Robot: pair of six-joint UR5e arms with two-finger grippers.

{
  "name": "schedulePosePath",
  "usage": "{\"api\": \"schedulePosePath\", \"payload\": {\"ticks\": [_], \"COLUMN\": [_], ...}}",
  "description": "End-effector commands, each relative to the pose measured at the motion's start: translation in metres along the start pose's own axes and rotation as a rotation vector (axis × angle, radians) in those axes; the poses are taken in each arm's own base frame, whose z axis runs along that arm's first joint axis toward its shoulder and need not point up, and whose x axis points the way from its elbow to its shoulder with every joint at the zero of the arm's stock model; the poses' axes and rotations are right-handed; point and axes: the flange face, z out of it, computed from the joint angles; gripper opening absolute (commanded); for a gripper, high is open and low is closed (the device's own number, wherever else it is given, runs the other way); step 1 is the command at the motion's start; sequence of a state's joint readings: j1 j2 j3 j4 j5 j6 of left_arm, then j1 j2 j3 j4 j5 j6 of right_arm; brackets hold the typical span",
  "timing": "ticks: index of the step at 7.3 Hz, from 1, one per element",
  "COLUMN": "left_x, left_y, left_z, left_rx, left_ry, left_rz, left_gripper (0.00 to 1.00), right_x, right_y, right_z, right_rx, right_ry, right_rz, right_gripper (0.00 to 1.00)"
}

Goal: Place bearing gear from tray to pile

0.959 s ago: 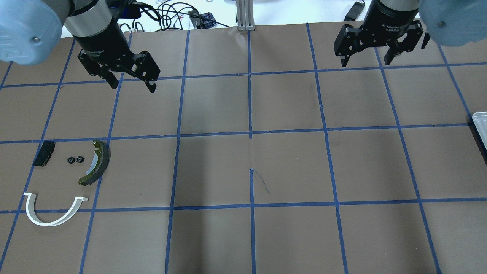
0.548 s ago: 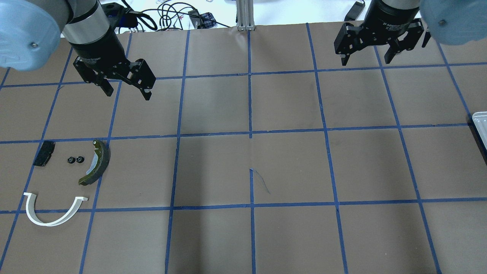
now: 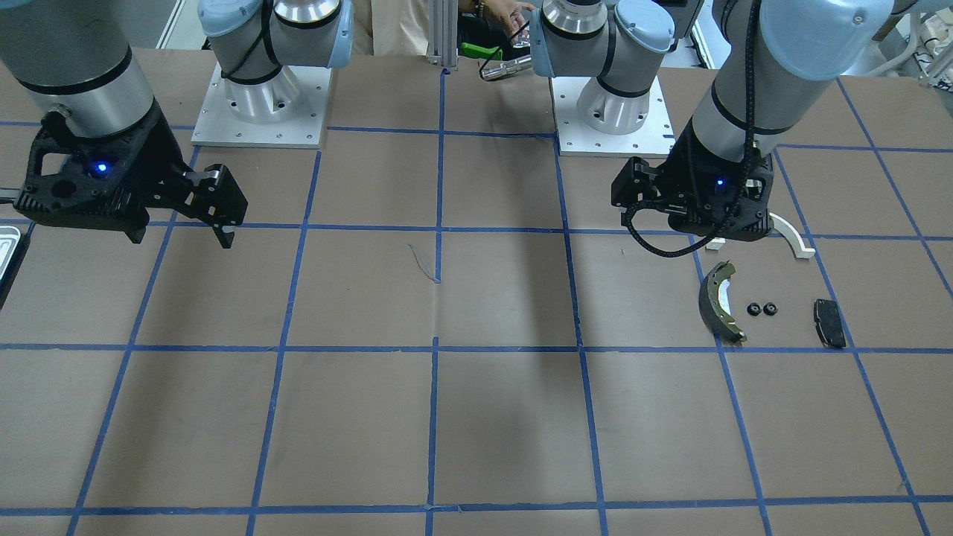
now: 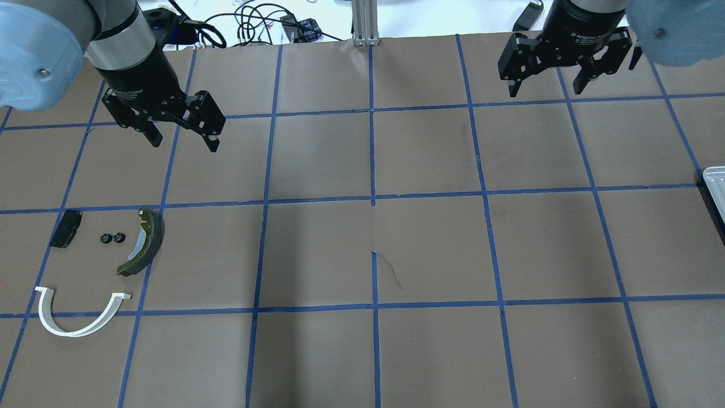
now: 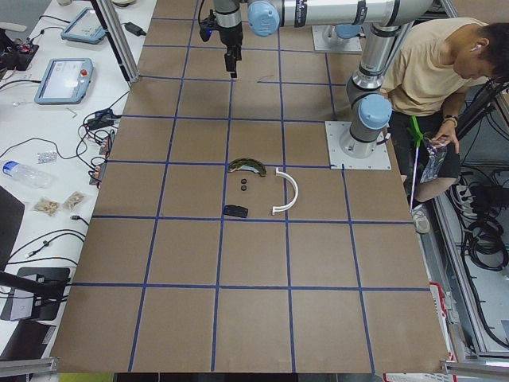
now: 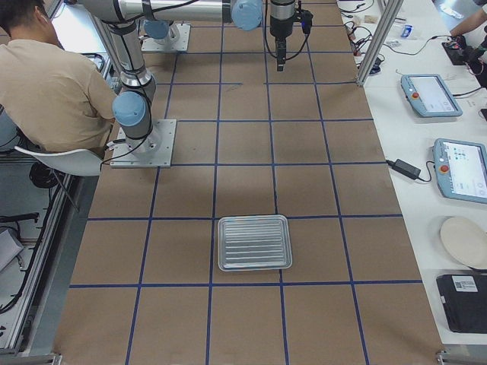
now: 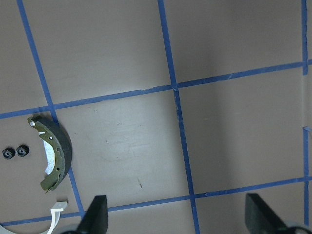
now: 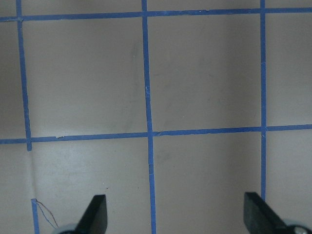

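Observation:
Two small black bearing gears (image 4: 112,238) lie side by side in the pile, between the black pad (image 4: 65,228) and the brake shoe (image 4: 143,243). The white arch (image 4: 76,320) lies nearer the robot. The gears also show in the left wrist view (image 7: 14,152). The silvery tray (image 6: 254,242) sits far to the right with nothing visible in it; only its edge (image 4: 716,184) shows overhead. My left gripper (image 4: 182,141) is open and empty, hovering beyond the pile. My right gripper (image 4: 546,89) is open and empty at the far right.
The brown table (image 4: 374,238) carries a blue tape grid. Cables (image 4: 255,22) lie past its far edge. A seated operator (image 6: 53,84) is beside the robot bases. Tablets (image 6: 460,167) rest on a side bench.
My left gripper has moved leftward and a little nearer, toward the space above the pile, still open. The right gripper has barely moved. The parts have not moved.

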State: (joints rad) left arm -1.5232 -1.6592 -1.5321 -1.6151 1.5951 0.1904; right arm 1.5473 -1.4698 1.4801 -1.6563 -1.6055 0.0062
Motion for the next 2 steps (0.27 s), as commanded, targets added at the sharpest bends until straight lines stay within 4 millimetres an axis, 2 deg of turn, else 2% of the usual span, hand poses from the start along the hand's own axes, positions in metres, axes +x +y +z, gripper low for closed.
{"api": "schedulePosePath", "payload": {"ticks": [1, 2], "left_x": [0.0002, 0.0005], "left_y": [0.0013, 0.0027], "left_z": [0.0006, 0.0014], "left_rx": [-0.003, -0.004], "left_ry": [0.0, 0.001], "left_rz": [-0.005, -0.005], "left_gripper": [1.0, 1.0], "right_x": [-0.0002, -0.0004], "right_y": [0.0, 0.0], "right_z": [0.0002, 0.0002], "right_rx": [0.0, 0.0], "right_ry": [0.001, -0.001], "right_rz": [-0.001, -0.001], "right_gripper": [1.0, 1.0]}}
